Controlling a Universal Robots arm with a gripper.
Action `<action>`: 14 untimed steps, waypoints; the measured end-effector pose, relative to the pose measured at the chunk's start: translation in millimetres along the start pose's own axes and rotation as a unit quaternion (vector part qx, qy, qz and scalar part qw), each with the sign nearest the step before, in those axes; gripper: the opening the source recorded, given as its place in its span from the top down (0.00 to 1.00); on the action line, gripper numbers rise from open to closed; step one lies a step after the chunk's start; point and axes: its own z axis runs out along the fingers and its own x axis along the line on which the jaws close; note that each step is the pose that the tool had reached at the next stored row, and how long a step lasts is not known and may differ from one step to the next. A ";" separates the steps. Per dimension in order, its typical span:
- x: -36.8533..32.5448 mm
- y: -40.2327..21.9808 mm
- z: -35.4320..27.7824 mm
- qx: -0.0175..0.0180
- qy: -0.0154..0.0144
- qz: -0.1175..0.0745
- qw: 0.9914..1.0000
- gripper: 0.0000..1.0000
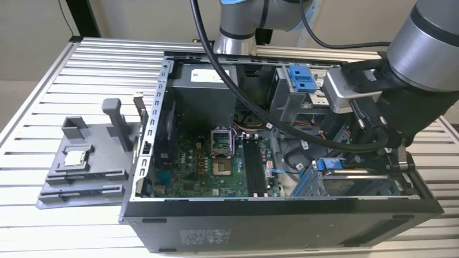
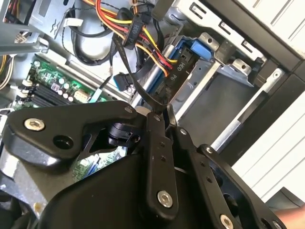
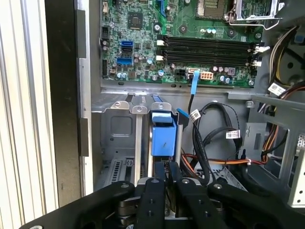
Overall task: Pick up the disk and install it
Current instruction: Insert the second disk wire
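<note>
I see the gripper down inside the open computer case, at the drive cage in the near right corner in the exterior view. Jaws are together, nothing between them. The disk sits upright in the cage, just past the fingertips.
</note>
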 end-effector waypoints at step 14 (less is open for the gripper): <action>-1.4 -0.9 3.9 0.001 0.002 0.014 1.000 1.00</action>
